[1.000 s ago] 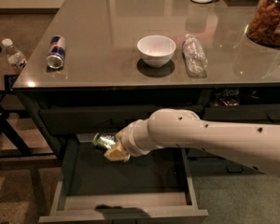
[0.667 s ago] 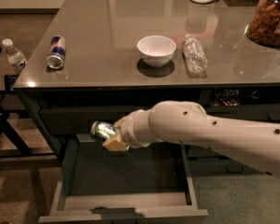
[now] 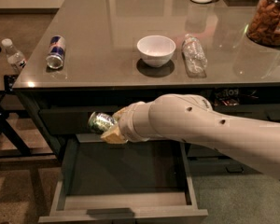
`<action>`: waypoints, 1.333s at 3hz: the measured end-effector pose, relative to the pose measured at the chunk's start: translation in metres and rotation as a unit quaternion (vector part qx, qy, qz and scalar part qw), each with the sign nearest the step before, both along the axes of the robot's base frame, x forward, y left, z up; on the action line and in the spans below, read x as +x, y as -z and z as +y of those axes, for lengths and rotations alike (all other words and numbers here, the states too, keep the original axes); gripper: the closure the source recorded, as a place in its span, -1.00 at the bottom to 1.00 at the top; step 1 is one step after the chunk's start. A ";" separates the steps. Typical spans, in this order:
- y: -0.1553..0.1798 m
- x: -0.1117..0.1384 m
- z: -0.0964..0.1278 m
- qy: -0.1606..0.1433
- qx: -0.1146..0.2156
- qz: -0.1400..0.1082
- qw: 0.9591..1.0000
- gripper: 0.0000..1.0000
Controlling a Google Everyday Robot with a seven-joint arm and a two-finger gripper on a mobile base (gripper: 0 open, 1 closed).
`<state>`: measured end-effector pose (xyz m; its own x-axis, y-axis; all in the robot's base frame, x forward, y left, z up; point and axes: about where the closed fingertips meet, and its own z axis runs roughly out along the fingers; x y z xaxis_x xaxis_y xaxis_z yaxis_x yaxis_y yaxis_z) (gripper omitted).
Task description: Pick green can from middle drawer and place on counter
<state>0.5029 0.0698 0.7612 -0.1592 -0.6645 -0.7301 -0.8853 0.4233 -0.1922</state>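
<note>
The green can (image 3: 100, 122) is held lying sideways, its shiny end facing left, in my gripper (image 3: 111, 127), which is shut on it. Gripper and can hang above the back left of the open middle drawer (image 3: 126, 202), just below the counter's front edge. The drawer's flat dark bottom shows nothing in it. The counter (image 3: 130, 31) is a glossy grey-brown top stretching above and behind. My white arm comes in from the right and hides the drawer's back right part.
On the counter lie a blue-and-silver can (image 3: 55, 52) at the left, a white bowl (image 3: 156, 50) in the middle and a crushed clear plastic bottle (image 3: 194, 55) beside it. A snack jar (image 3: 269, 17) stands at the far right. A water bottle (image 3: 13, 56) sits left of the counter.
My gripper has lifted the green can up out of the drawer and toward the left, closer to the counter's front edge.
</note>
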 end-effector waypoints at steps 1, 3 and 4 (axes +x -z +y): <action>-0.023 0.011 0.003 0.006 -0.001 -0.025 1.000 1.00; -0.066 0.034 0.002 0.015 -0.011 -0.059 0.998 1.00; -0.095 0.051 0.002 0.027 0.000 -0.085 0.996 1.00</action>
